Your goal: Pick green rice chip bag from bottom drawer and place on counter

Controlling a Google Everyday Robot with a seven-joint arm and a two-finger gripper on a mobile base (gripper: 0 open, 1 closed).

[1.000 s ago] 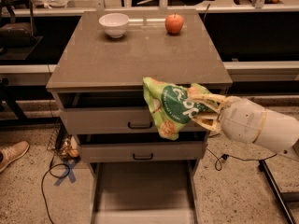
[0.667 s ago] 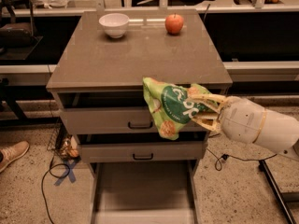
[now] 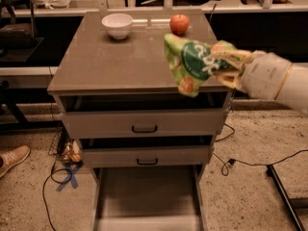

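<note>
Speckled floor [image 3: 250,143] and dark shelving behind; grey-brown cabinet mid-frame.

- Green rice chip bag [image 3: 190,64]: held in the air at the front right corner of the bench [image 3: 110,61]. Its upper part overlaps the bench top in view, its lower tip hangs past the front edge. Whether it touches the surface cannot be told. It is clear of the bottom drawer [image 3: 147,196].
- Tool [image 3: 227,64]: comes in from the right at bench height, pinching the bag by its right-hand edge. A side pinch leaves the crumpled foil body hanging free, so it can be laid flat.
- Bench: the bare area left of the bag is the likely set-down spot. White bowl [image 3: 117,25] and apple [image 3: 179,24] sit at the back edge, well apart from the bag.
- Bottom drawer: stands open, floor bare, so the pick looks done and placing remains.
- Two upper drawers [image 3: 144,124]: a little ajar, black handles forward.
- Risk, as judged: released here, the bag may slide off the front lip; it should go further in first.
</note>
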